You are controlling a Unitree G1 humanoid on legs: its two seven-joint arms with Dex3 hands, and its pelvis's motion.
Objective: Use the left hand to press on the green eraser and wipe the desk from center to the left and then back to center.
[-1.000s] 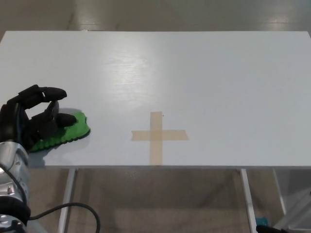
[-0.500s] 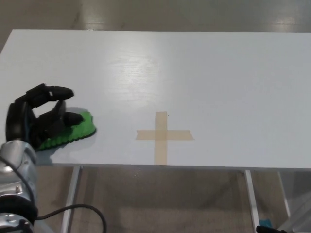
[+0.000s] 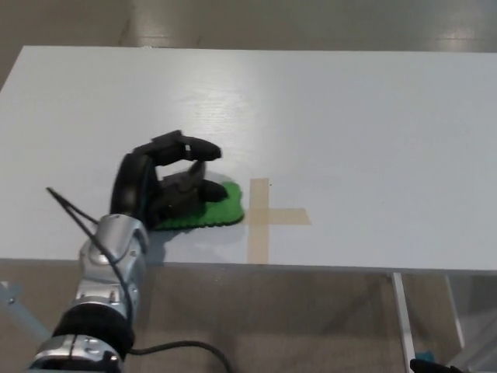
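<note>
Since the earlier frames my left hand (image 3: pixel 167 186) and the flat green eraser with a scalloped edge (image 3: pixel 203 210) have travelled together from the desk's left side back toward centre. Some of that shift is camera: the tan masking-tape cross (image 3: pixel 262 218) drifted only slightly, so most of the move is real.

Now: the black left hand sits on top of the eraser, lower fingers (image 3: pixel 196 191) lying flat on its upper surface. I read that as pressing down, not a wrap-around grip. The top digit arches above the others with a clear gap under it, so the hand is partly spread, not curled tight.

The eraser pokes out beyond the fingertips, on the side away from the wrist; its hidden part lies under the palm. The free end just reaches the tape cross, at or touching the left arm of the cross; I can't tell if it overlaps.

The eraser lies flat on the white rectangular desk top (image 3: pixel 349 116), close to the near edge, just below the hand's knuckles in the view.

The silver forearm (image 3: pixel 109 280) comes up from bottom left, with a black cable (image 3: pixel 74 210) looping beside it.

What looks like the tip of my right hand is just in the picture, at the bottom right.
</note>
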